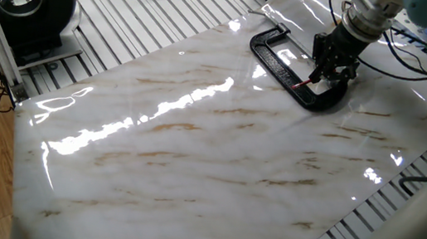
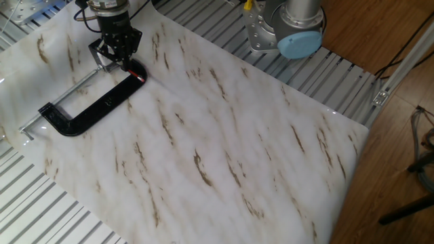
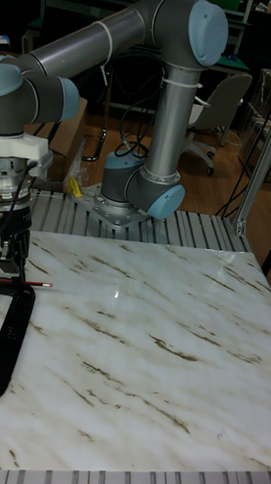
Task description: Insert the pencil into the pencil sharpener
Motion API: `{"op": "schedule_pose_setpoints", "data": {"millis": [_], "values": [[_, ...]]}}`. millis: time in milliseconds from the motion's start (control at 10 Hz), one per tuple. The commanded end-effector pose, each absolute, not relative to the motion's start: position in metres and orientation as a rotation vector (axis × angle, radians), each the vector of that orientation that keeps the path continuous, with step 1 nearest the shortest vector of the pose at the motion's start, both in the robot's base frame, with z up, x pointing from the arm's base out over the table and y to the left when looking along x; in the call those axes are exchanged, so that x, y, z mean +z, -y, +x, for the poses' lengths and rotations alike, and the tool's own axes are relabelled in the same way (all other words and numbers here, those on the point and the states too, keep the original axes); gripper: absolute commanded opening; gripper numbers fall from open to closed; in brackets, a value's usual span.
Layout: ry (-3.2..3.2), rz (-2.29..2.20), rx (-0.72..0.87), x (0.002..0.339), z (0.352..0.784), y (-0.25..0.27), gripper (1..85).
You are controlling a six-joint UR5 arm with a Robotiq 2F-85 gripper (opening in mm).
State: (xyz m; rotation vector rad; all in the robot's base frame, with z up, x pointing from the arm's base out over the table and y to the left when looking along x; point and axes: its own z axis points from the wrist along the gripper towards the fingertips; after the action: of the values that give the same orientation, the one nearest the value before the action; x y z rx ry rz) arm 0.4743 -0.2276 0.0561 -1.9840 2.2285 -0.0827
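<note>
- One pencil (image 3: 19, 282) is held level in the closed gripper (image 3: 14, 263), low over the clamp (image 2: 88, 108) on the surface (image 2: 224, 149).
- The pencil sharpener cannot be made out, so insertion is judged unconfirmed and possibly under way.

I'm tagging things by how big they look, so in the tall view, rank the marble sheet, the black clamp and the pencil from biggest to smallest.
1. Marble sheet, by far the largest.
2. Black clamp, though the left edge cuts it off.
3. Pencil, a thin red line partly behind the tool.
</note>
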Motion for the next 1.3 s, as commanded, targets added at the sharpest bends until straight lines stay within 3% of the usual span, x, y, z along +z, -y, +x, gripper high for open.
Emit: {"op": "schedule_pose_setpoints", "data": {"millis": [0,600,1200], "values": [[-2.218,-1.998,-0.112,0.059,0.479,0.227,26.7],[-2.220,-2.055,-0.122,0.062,0.469,0.255,45.7],[-2.412,-1.961,-0.185,0.084,0.457,0.275,41.0]]}}
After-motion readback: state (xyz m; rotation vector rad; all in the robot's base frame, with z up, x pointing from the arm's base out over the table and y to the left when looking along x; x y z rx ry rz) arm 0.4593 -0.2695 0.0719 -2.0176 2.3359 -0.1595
